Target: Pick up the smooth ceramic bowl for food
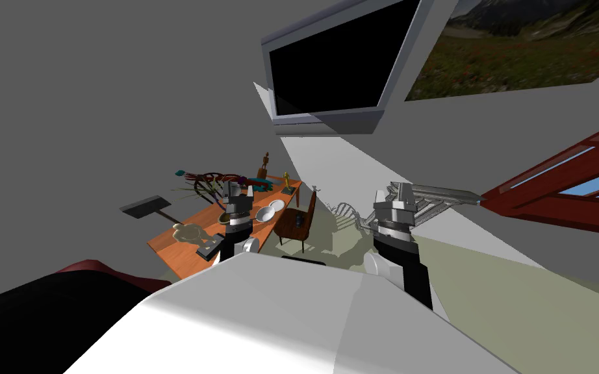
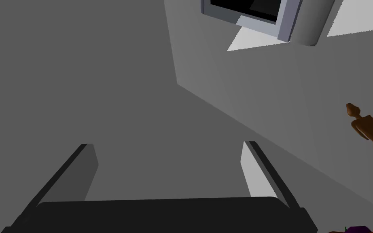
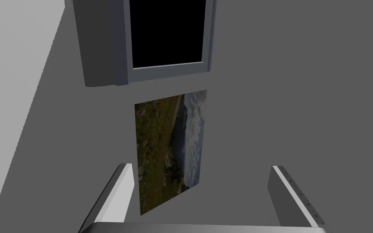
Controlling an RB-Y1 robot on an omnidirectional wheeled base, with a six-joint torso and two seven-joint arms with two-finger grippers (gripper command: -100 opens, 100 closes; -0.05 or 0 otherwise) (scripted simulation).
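Note:
A white bowl (image 1: 264,213) rests on the orange table (image 1: 181,253), close to the table's right edge, and a second, smaller white dish (image 1: 277,205) lies just beyond it. My left gripper (image 1: 232,189) is raised over the table, left of the bowl and not touching it. In the left wrist view the left gripper (image 2: 167,144) is open with nothing between its fingers and points at a grey wall. My right gripper (image 1: 403,193) is held up off to the right, away from the table. It too stands open and empty (image 3: 202,166).
A brown chair (image 1: 297,224) stands at the table's right side near the bowl. On the table are a brown wooden figurine (image 2: 369,131), a gold trophy (image 1: 286,182), a tangle of red and teal twigs (image 1: 217,180), a tan flat figure (image 1: 186,232) and a dark block (image 1: 208,247).

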